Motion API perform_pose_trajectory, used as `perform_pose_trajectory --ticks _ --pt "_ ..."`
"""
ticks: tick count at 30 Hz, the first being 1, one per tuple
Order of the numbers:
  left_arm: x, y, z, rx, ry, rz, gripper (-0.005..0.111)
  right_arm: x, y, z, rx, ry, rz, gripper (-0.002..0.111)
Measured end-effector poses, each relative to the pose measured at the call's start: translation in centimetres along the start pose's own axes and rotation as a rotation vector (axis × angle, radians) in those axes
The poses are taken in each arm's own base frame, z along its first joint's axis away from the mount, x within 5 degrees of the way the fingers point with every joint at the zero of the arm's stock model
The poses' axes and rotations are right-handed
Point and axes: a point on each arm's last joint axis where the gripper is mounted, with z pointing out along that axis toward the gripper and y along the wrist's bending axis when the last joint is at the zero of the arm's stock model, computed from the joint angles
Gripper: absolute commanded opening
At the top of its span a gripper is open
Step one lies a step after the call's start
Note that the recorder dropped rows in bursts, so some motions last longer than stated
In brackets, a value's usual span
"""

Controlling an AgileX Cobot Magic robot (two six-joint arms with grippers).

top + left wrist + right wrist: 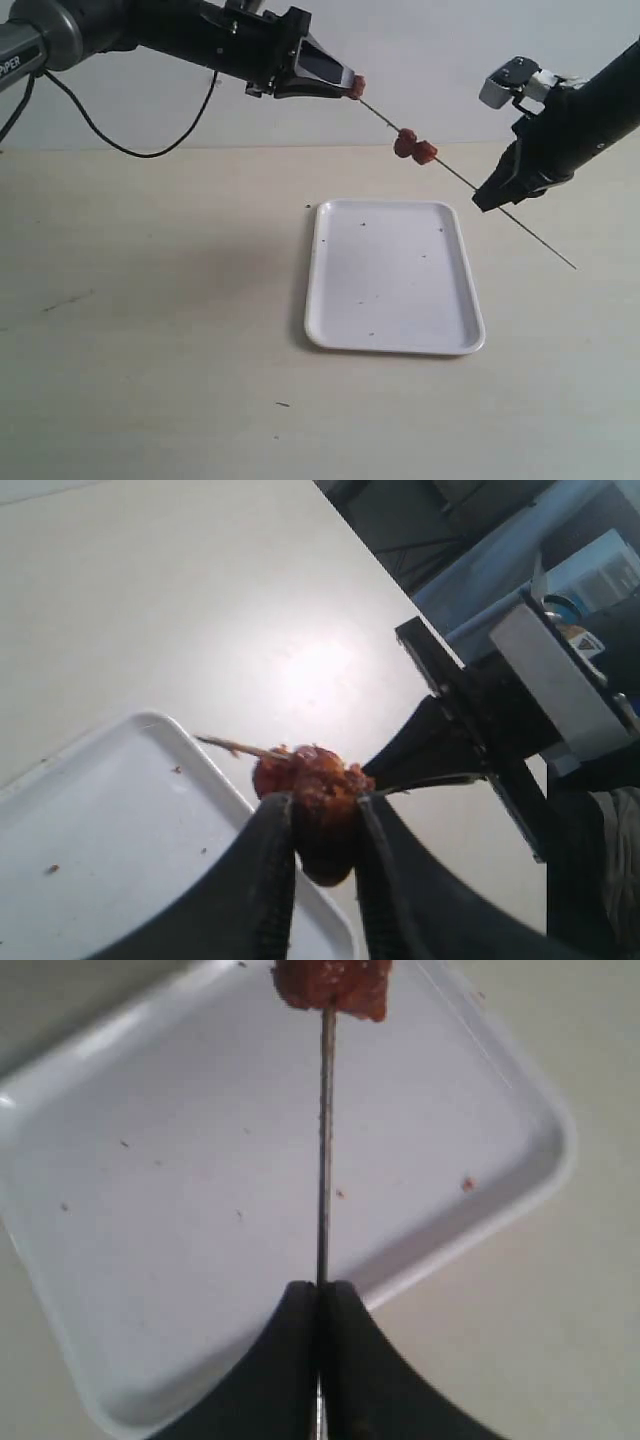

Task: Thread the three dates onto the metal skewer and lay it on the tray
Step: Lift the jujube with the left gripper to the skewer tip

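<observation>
We are holding the metal skewer (465, 180) up in the air with our right arm. In the exterior view it is slanting, with its long line going from high on the left down to low on the right.

Our left gripper (347, 84) is pinching one date (357, 87) between its fingers at the skewer's high end. In the left wrist view a thin tip is sticking out just beside this date.

The two other dates (414, 147) are sitting on the skewer, touching each other, a little way down from the first one and apart from it.

Our right gripper (488, 198) is lower down the skewer, with its fingers pressed together on the thin rod. The skewer's low end is poking out past this gripper and pointing down toward the table (150, 300), off to the right of the tray.

The tray (312, 280) is lying flat on the table below the skewer, with nothing on it but a few dark specks. Its long sides are running toward us and away from us. The table is bare all around the tray's rim.
</observation>
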Motion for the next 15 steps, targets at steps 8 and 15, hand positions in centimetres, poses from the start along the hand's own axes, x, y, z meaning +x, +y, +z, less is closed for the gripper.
perform_pose_trajectory --ticks 8,15 --pt "-0.2 2.4 -3.0 -0.078 -0.023 -0.053 0.022 -0.3 0.6 0.0 -0.069 -0.032 -0.097 0.000" --pt "-0.1 2.5 -3.0 -0.088 -0.016 -0.064 0.022 -0.3 1.0 -0.1 -0.110 -0.038 -0.134 0.000"
